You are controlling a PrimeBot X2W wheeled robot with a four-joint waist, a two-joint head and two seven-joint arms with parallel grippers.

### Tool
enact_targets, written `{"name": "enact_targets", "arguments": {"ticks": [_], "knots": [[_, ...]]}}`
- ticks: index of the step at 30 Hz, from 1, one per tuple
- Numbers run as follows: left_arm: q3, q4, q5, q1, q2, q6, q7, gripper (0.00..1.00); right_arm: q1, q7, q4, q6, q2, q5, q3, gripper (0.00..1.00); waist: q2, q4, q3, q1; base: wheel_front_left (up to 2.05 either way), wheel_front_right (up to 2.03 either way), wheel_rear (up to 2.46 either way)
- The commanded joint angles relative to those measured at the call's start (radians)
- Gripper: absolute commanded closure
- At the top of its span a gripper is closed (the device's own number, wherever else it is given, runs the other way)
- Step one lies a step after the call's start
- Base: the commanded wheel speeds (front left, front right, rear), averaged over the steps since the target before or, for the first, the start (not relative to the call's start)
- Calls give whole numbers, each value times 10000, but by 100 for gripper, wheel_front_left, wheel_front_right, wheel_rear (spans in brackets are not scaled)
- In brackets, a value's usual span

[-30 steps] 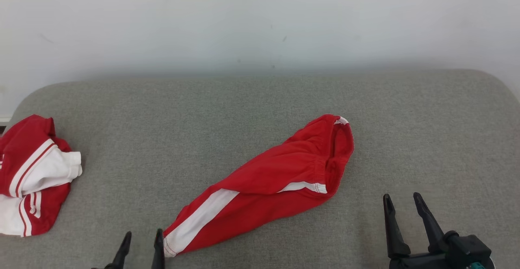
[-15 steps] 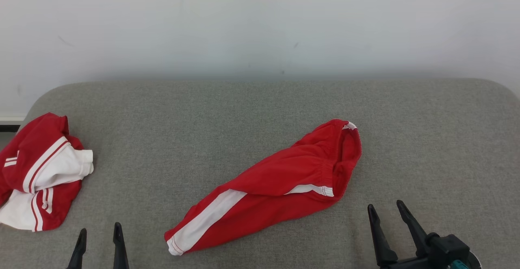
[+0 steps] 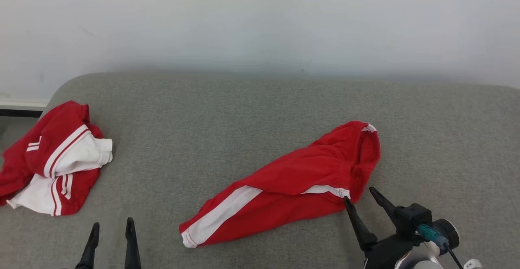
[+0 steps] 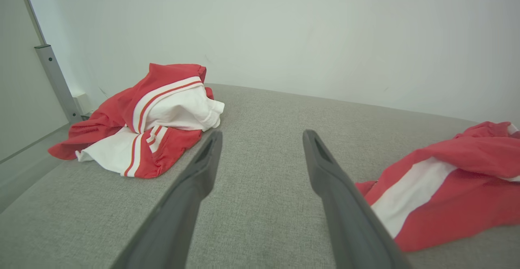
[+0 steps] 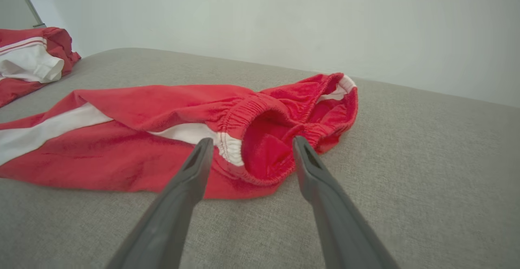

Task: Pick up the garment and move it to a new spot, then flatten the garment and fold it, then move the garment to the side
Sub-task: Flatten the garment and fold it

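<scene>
Lining up on the garment (image 3: 284,183): red trousers with a white side stripe, lying limp on the grey cushion (image 3: 243,110). Its elastic waistband (image 5: 260,112) sits straight ahead of my right claw (image 3: 358,193). In the right wrist view the gathered mouth is framed between my two fingers, just past the tips. In the head view the inner fingertip seems to meet the cloth's edge; I cannot tell whether it touches. The long axis runs from that waistband away to the left of the right claw and ends in the leg cuff (image 3: 189,238). The cuff lies off to the right of my left claw (image 3: 113,222), with bare cushion between. The right claw is therefore clearly the nearer. Both claws stand spread wide, holding nothing. A second heap of red and white cloth (image 3: 57,159) lies ahead and left of the left claw, well apart from the garment. Against a second ago: the head camera has swung, so the whole scene sits shifted, but the garment's lie on the cushion looks unchanged. The right claw has closed in from well clear of the waistband to its rim and now slants toward it. The left claw, then just beside the cuff, now stands apart from it. Judgement: next is a pinch on the waistband rim.
</scene>
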Motion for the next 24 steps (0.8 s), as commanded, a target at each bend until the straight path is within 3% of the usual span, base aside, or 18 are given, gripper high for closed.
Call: {"name": "enact_targets", "arguments": {"ticks": [1,6,7,8,9,16,24], "knots": [[-88,-13,-71,-67,-14,40,-33,0,-257,-7,273,-23,-64,129,165,0,0,282,86,0,0,0,0],[-300,-22,-238,-35,-15,172,-33,0,-776,4,1299,-24,-129,487,650,0,0,560,163,0,0,0,0],[-335,-30,-266,-16,-15,191,-33,0,-867,-15,1510,-24,-104,574,721,29,0,591,171,0,0,0,0],[-357,-40,-287,8,-17,202,-33,0,-952,-18,1708,-24,-90,643,832,82,0,609,181,0,0,0,0],[-371,-47,-304,24,-16,219,-33,0,-1051,-66,1874,-24,-85,727,923,100,0,612,191,0,0,0,0],[-362,-47,-366,160,-18,290,-33,0,-1282,-451,2379,-24,-235,1098,1404,100,0,391,138,0,0,0,0],[-320,59,-405,399,-16,326,-33,0,-287,-604,837,-24,-1173,1495,1848,100,0,-296,-54,0,0,0,0]]}}
